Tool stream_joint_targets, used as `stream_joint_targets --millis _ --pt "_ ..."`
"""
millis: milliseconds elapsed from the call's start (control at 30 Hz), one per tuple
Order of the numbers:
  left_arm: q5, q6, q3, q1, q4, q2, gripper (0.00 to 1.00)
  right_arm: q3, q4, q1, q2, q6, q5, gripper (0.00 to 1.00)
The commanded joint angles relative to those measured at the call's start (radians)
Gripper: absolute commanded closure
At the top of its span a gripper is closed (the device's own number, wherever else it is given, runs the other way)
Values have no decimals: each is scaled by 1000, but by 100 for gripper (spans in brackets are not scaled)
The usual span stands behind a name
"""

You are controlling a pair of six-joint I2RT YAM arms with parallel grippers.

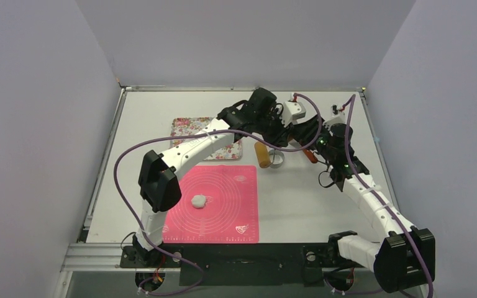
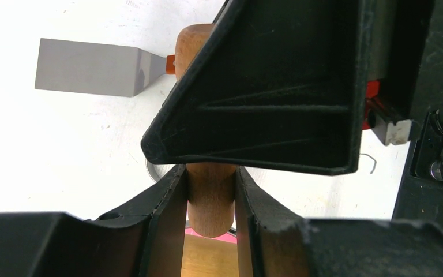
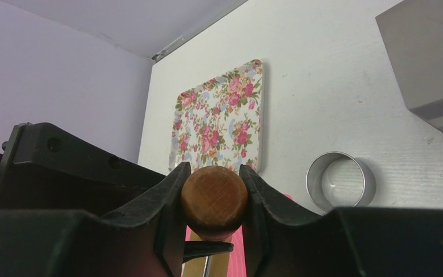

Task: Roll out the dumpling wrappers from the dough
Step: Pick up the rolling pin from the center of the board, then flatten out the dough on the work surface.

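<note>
A wooden rolling pin (image 1: 262, 155) hangs above the table at the back, gripped by both arms. My left gripper (image 1: 276, 136) is shut on its shaft (image 2: 210, 193), one finger on each side. My right gripper (image 1: 297, 140) is shut on the pin's rounded end (image 3: 214, 199); one of its black fingers (image 2: 265, 109) crosses the left wrist view. A small lump of white dough (image 1: 199, 200) lies on the pink mat (image 1: 223, 211), well away from both grippers. No dumpling wrappers are in view.
A metal ring cutter (image 1: 277, 161) (image 3: 340, 180) stands just below the pin. A spatula (image 1: 310, 155) with a grey blade (image 2: 86, 67) lies beside it. A floral tray (image 1: 202, 133) (image 3: 222, 124) sits at the back left, beyond the mat.
</note>
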Motion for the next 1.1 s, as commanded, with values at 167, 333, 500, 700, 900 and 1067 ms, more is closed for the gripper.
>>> stream_joint_targets --millis 167,333,500,700,900,1067 --pt "40 -17 23 46 -36 -87 58 69 -21 77 -13 -176 116 100" --pt "66 2 -55 99 -47 -172 56 78 -12 86 6 -196 124 100" --pt "48 37 -133 122 -65 -242 53 92 8 106 37 -206 124 100" --pt "44 76 -168 154 -163 -300 51 124 19 154 72 -249 111 100" --pt "-64 61 -238 400 -370 -434 50 115 188 374 86 -418 107 100" --pt "-24 76 -522 789 -390 -638 49 158 315 623 235 -499 172 100"
